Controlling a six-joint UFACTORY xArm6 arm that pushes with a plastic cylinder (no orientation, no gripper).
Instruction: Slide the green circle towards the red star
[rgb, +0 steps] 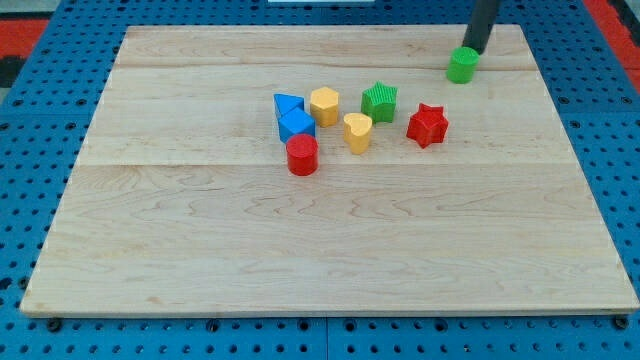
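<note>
green circle: (462, 65) sitting near the worktop's top edge, toward the top-right corner; short upright cylinder, flat face up.
tip: (475, 50) resting at the circle's top-right side, touching or just shy of it; cannot tell which.
jaws: none on this rig, just a bare rod, so nothing is clenching or releasing; contact is push only.
red star: (427, 125) lying below and a little left of the circle, right of the worktop's middle, clear gap between them.
handling: looking like a small, light, rigid plastic piece; likely sliding easily on the smooth wood, not fragile. Round wall means it is probably slipping off the rod if pushed off-centre.
where to push: no taking hold; pressing the side facing away from the star, the top-right wall, low and through its centre.
path: running down-left toward the star; nothing seems to be blocking it.
neighbours: green star (379, 101) sitting left of the red star, yellow heart (357, 131), yellow hexagon (324, 105), two blue blocks (291, 116) and red cylinder (302, 155) clustering further left, near the worktop's (300, 260) centre.
progress: judging the push as just starting; circle not yet near the star.
</note>
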